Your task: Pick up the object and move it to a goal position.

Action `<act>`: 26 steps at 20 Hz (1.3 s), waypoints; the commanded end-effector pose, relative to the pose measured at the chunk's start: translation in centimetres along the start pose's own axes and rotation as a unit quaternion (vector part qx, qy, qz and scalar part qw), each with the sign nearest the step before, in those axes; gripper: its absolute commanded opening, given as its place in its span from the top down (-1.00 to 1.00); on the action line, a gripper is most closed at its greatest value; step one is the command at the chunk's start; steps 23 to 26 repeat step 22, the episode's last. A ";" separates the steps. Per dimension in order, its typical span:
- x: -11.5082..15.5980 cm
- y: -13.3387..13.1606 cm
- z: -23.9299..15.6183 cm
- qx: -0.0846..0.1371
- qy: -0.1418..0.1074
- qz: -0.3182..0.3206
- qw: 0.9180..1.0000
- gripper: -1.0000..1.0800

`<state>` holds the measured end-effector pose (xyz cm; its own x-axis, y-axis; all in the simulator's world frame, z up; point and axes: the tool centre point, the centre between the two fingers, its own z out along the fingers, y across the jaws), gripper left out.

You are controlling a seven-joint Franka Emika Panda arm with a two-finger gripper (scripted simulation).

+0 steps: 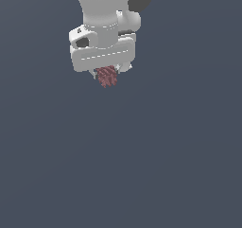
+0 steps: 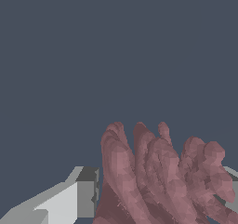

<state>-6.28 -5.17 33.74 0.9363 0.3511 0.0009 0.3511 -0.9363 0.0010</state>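
Observation:
The object [image 1: 107, 75] is a small dull-red, spiky, bumpy clump. In the exterior view it hangs just under the white robot hand, near the top of the picture and a little to the exterior view's left of middle. My gripper [image 1: 108, 74] is shut on it. The fingers are mostly hidden behind the hand's body and the clump. In the wrist view the object [image 2: 158, 176] fills the space between the two fingers, one grey finger [image 2: 86, 193] touching its side and the other finger [image 2: 231, 190] barely showing at the frame's edge.
A plain dark blue-grey surface [image 1: 142, 165] fills the rest of both views. No goal marker or other object shows.

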 end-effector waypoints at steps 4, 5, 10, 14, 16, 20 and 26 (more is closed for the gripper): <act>0.5 -0.6 -5.4 0.000 0.000 0.000 1.000 1.00; 0.6 -0.6 -6.2 0.000 0.000 0.000 1.000 1.00; 1.0 -0.9 -9.5 0.000 0.000 0.000 1.000 1.00; 1.2 -1.0 -11.2 0.000 0.000 0.000 1.000 1.00; 1.3 -1.0 -11.7 0.000 0.000 0.000 1.000 1.00; 1.5 -1.0 -12.3 0.000 0.000 0.000 1.000 1.00; 1.5 -1.0 -12.3 0.000 0.000 0.000 1.000 1.00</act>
